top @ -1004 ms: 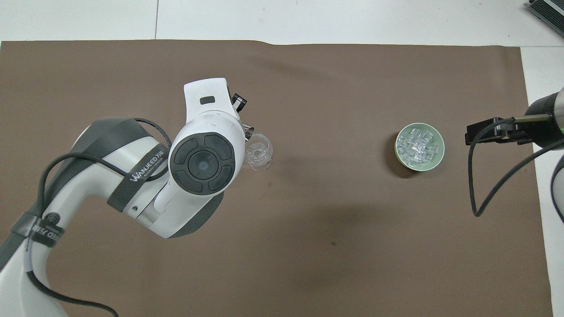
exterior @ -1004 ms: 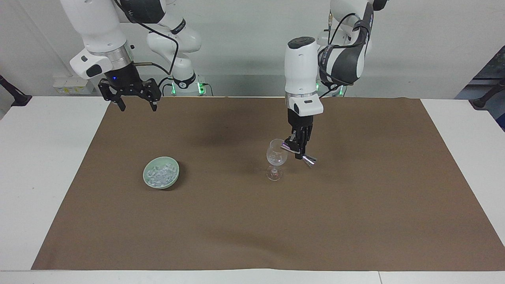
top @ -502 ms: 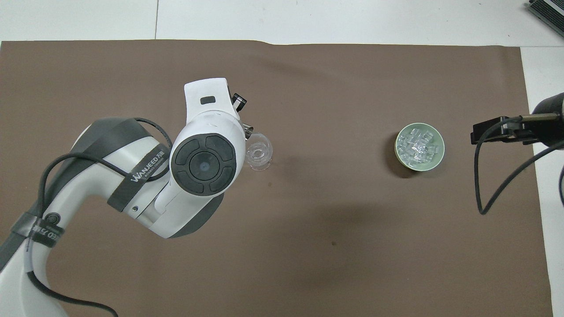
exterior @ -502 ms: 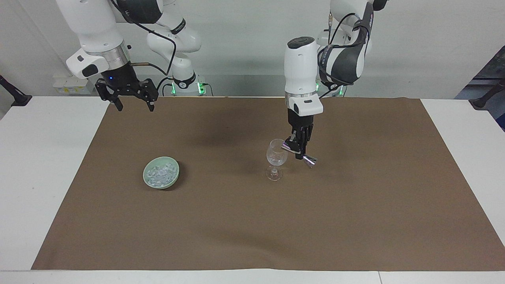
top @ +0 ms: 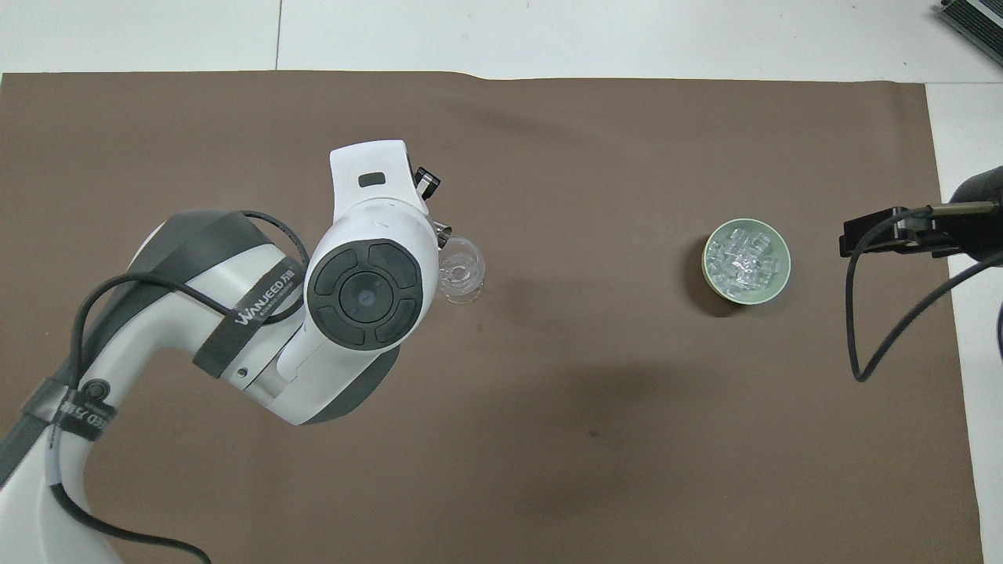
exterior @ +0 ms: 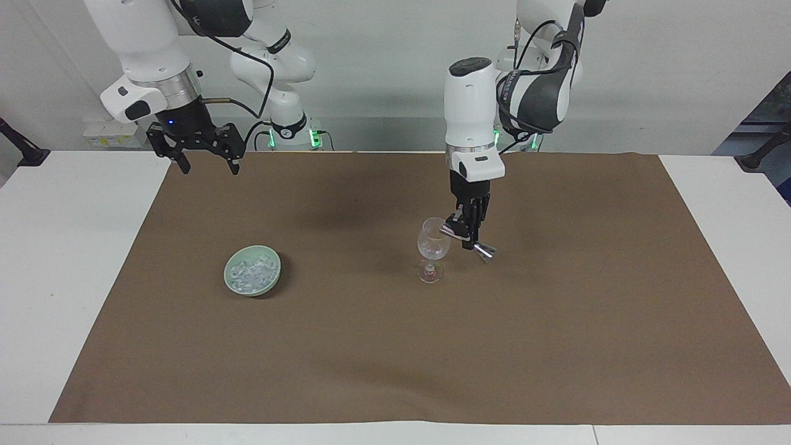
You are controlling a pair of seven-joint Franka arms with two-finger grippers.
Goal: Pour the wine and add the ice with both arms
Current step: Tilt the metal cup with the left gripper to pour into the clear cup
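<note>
A clear stemmed glass (exterior: 434, 246) stands mid-table on the brown mat (exterior: 395, 346). My left gripper (exterior: 469, 238) hangs beside its rim and is shut on a small shiny metal measuring cup (exterior: 485, 250), which tilts toward the glass. Seen from overhead, the left wrist hides that gripper, and the glass (top: 460, 270) shows beside it. What is in the glass looks clear, and no wine is to be seen. The ice (exterior: 250, 272) fills a pale green bowl (exterior: 252, 292) toward the right arm's end. My right gripper (exterior: 210, 167) is open and empty, up in the air over the mat's edge by the robots.
In the overhead view the bowl (top: 764, 294) of ice (top: 743, 258) sits beside the right gripper (top: 870, 235), whose black cable (top: 854, 329) loops down over the mat. Bare white tabletop (exterior: 68, 278) borders the mat at both ends.
The right gripper has hardly moved, still open. The left gripper and measuring cup have stayed at the glass.
</note>
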